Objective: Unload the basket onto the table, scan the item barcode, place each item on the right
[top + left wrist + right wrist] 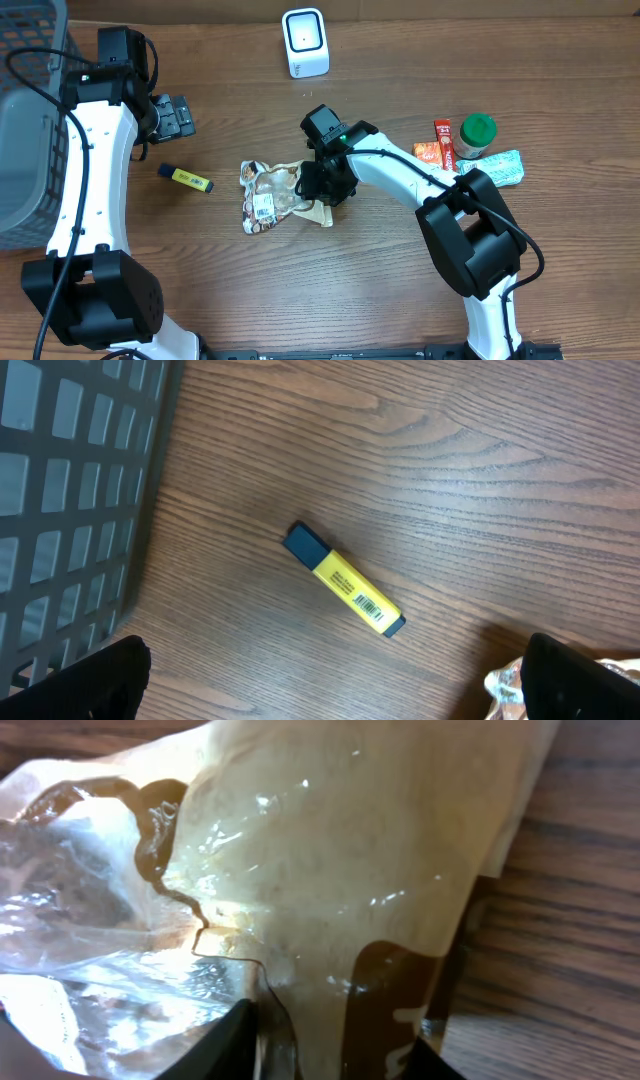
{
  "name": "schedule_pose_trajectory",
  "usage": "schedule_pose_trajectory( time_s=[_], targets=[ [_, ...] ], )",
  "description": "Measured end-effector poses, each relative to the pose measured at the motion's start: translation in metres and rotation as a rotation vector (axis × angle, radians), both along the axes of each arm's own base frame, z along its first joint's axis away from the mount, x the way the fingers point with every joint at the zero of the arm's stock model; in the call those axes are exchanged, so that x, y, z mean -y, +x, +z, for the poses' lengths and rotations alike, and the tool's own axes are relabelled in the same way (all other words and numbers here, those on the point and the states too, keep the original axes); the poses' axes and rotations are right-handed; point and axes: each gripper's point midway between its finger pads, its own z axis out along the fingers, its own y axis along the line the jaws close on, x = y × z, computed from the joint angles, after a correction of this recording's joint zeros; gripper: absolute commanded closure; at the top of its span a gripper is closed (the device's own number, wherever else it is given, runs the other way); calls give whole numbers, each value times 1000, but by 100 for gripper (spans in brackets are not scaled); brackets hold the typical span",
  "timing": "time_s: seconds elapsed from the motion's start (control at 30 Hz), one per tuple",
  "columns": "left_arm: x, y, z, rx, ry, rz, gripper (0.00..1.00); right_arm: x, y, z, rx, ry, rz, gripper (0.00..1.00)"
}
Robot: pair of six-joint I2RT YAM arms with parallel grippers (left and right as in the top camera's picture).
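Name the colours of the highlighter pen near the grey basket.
Highlighter pen: yellow body, dark blue ends; best in left wrist view.

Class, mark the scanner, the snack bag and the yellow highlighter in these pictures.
scanner (pixel 305 40): overhead view, on its front face.
snack bag (pixel 270 192): overhead view, on its clear middle.
highlighter (pixel 345 580): left wrist view, on its yellow barrel.

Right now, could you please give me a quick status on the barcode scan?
Left gripper open, near highlighter. Right gripper pinching snack bag on table. Nothing between bag and scanner.
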Motion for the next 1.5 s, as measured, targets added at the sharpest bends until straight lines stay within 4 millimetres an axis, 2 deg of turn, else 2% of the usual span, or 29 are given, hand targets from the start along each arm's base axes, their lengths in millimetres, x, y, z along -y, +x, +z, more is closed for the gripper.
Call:
schedule_pose_trajectory(
  time_s=[0.2,0.4,0.6,0.67,0.73,0.8,0.93,1.1,1.2,1.37,1.5],
  targets=[
    [0,0,0,0,0,0,0,1,2,4,-55,107,14,66],
    [0,0,0,0,0,0,0,2,10,21,-85,301,70,67],
    [0,0,0,0,0,0,0,2,11,30,-85,389,118,72],
    [0,0,0,0,0,0,0,-1,9,33,-86,413,137,71],
    [0,0,0,0,0,0,0,-3,8,35,-87,429,150,58],
    [0,0,0,0,0,0,0,-3,8,35,-78,432,161,52],
    [0,0,0,0,0,0,0,0,14,30,-50,387,145,32],
    [0,0,0,0,0,0,0,0,21,18,2,280,120,26],
    [0,0,0,0,0,0,0,-6,19,11,43,208,129,0],
    [0,0,0,0,0,0,0,-16,20,13,117,132,126,0],
    [0,0,0,0,0,0,0,-15,18,12,110,122,116,25]
  ],
)
